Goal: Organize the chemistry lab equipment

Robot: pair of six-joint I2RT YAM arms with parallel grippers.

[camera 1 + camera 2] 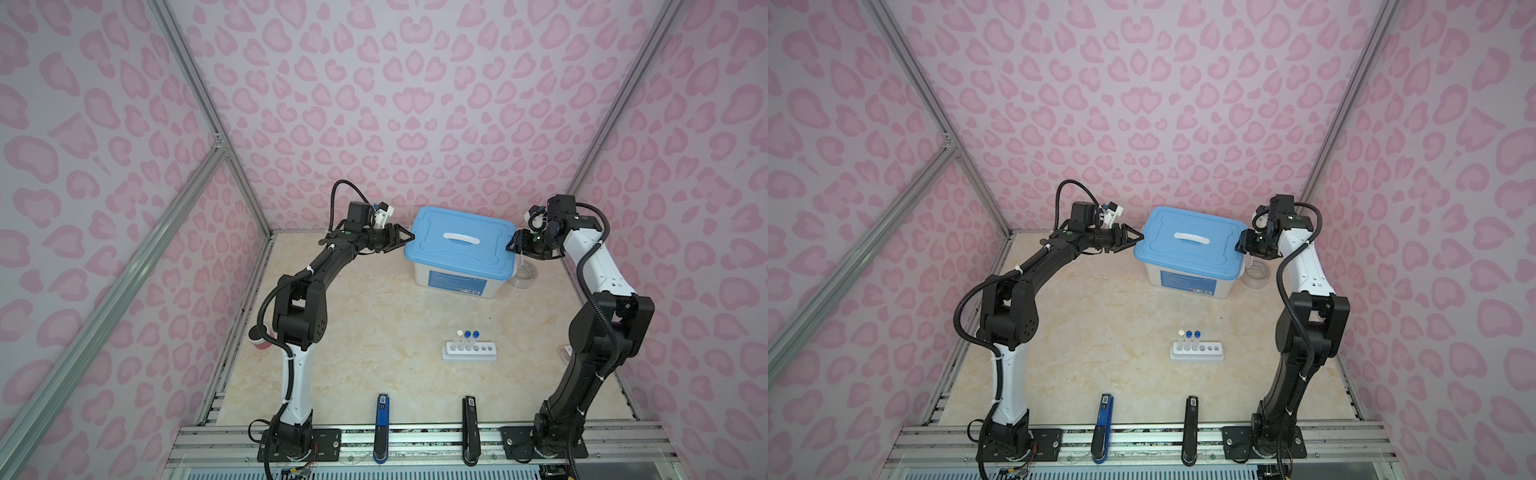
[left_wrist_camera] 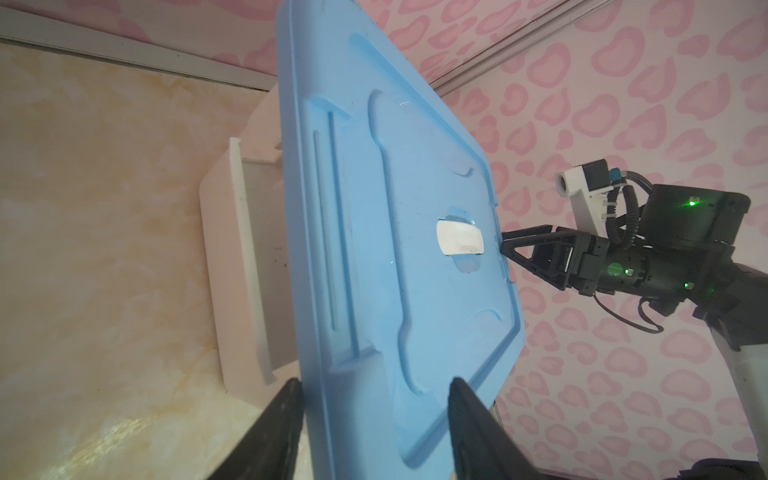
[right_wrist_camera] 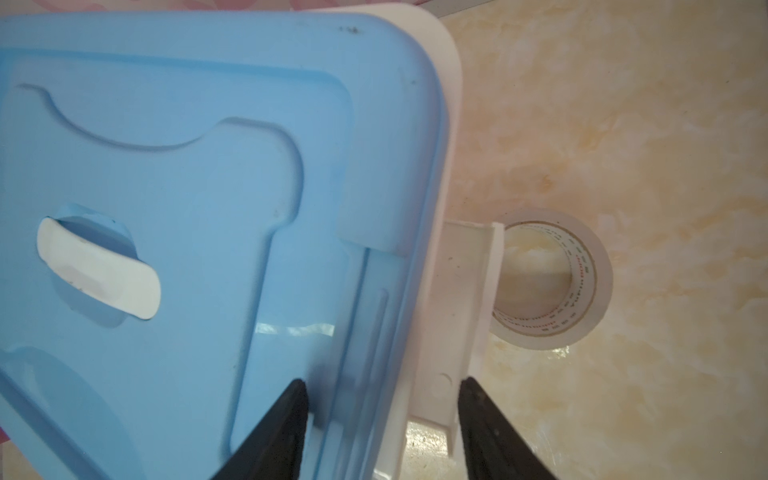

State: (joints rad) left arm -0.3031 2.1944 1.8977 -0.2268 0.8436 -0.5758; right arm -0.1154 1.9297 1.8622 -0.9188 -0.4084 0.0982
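A white six-hole rack (image 1: 469, 354) stands on the table near the front right. It holds three clear tubes, one with a white cap (image 1: 459, 333) and two with blue caps (image 1: 471, 333). At the back sits a white box (image 1: 457, 284) with a blue lid (image 1: 459, 245). My left gripper (image 1: 405, 237) (image 2: 374, 386) is at the lid's left end, part open over its edge. My right gripper (image 1: 512, 245) (image 3: 382, 386) is at the right end. One of its fingers is on the lid top and one is outside the box's white side handle (image 3: 453, 299), and it is part open.
A clear tape roll (image 1: 524, 274) (image 3: 582, 282) lies against the box's right side, under my right gripper. A pink jar (image 1: 262, 343) shows behind the left arm. A blue tool (image 1: 382, 428) and a black tool (image 1: 471, 428) lie at the front edge.
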